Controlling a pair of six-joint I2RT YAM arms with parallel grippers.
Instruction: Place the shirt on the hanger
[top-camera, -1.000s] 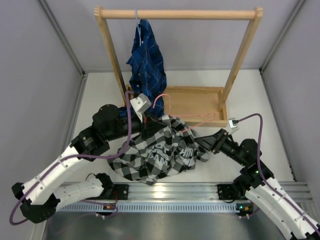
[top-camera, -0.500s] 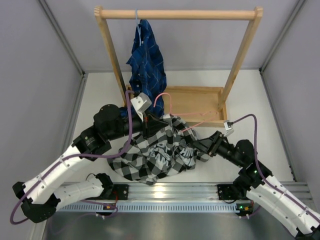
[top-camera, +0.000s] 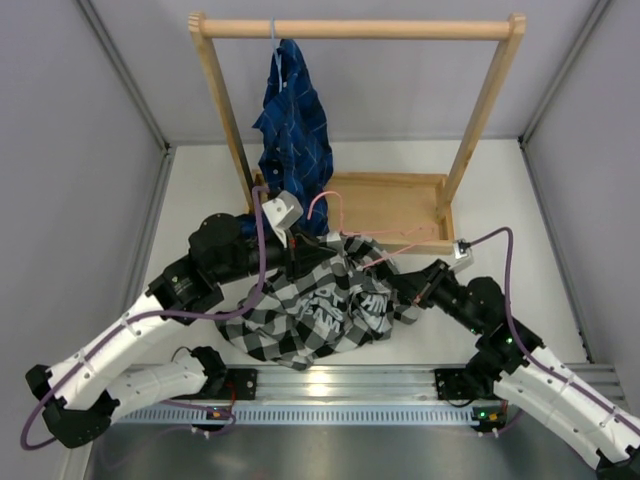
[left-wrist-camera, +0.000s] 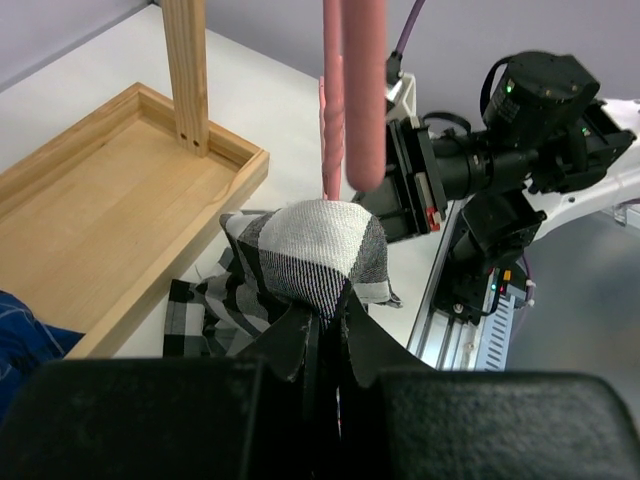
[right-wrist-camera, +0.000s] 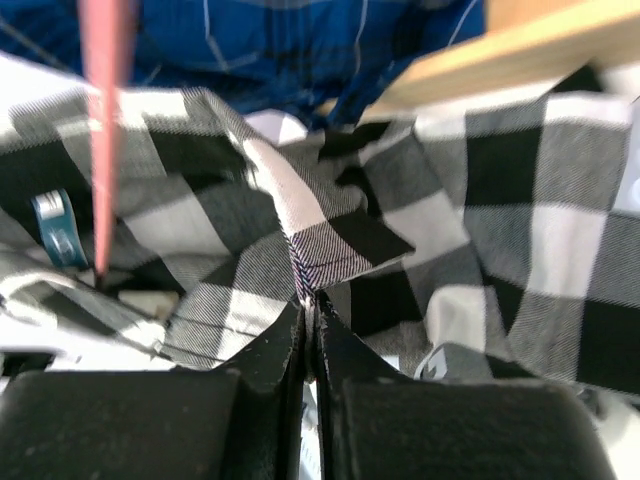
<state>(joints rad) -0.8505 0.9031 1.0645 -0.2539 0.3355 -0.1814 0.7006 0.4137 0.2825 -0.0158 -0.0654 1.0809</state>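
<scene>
The black-and-white checked shirt (top-camera: 320, 305) lies bunched on the table between the arms. The pink hanger (top-camera: 325, 207) rises from inside it, its hook near the wooden tray and one wire running right (top-camera: 400, 243). My left gripper (top-camera: 296, 250) is shut on a fold of the shirt (left-wrist-camera: 325, 250) at the middle of its back edge; the hanger's pink wire (left-wrist-camera: 345, 90) stands just beyond. My right gripper (top-camera: 412, 290) is shut on a seam of the shirt (right-wrist-camera: 320, 255) at its right side, with the pink wire (right-wrist-camera: 103, 130) to the left in that view.
A wooden rack (top-camera: 355, 28) stands at the back with a tray base (top-camera: 400, 205). A dark blue shirt (top-camera: 293, 125) hangs from it on a light blue hanger. Grey walls close both sides, and a metal rail (top-camera: 340, 385) runs along the near edge.
My right gripper has stayed at the shirt's right side and gone from open to shut on it. The left arm has barely shifted and keeps its hold.
</scene>
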